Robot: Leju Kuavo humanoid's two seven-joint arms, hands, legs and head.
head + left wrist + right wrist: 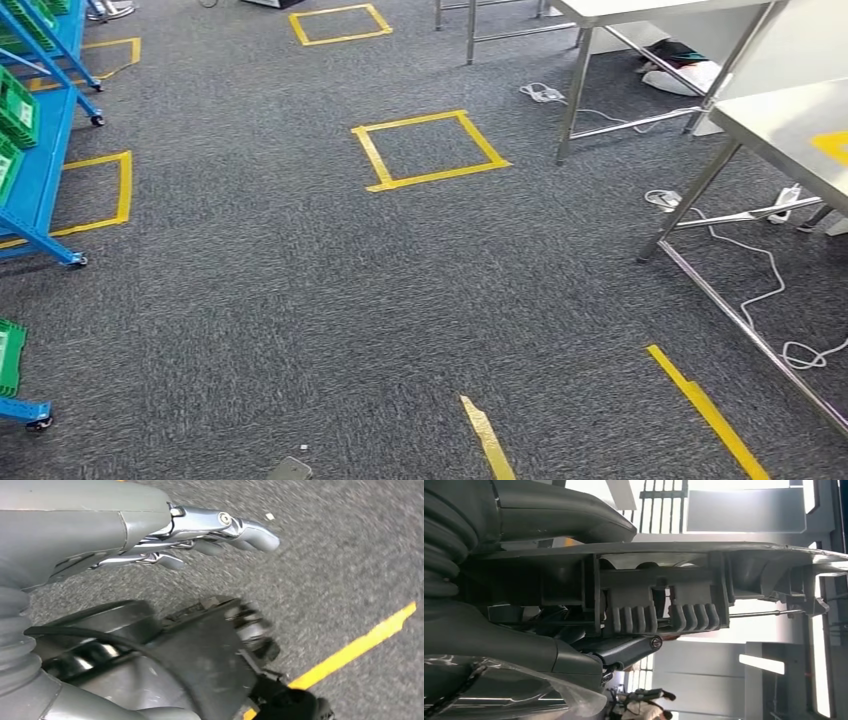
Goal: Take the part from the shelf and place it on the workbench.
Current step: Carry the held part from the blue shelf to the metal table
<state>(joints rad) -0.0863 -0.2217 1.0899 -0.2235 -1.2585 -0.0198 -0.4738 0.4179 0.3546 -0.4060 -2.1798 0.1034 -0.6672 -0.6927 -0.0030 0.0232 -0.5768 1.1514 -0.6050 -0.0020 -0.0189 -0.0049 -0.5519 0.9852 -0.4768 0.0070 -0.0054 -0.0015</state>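
In the right wrist view my right hand (514, 640) grips the part (664, 600), a long dark grey moulded plastic piece with rows of ribs. The thumb (569, 517) lies on one side of it and the fingers (624, 647) on the other. My left hand (150, 535) hangs over the grey carpet with its fingers stretched out, holding nothing. The blue shelf (40, 170) with green bins (15, 105) stands at the left of the head view. At the right edge is the steel workbench (790, 130), which carries a yellow mark (835, 145).
Yellow tape squares (430, 150) and strips (705, 410) mark the grey carpet between shelf and workbench. A second steel table (640, 10) stands at the back right. White cables (760, 290) and a power strip lie under the workbench, among its slanted legs.
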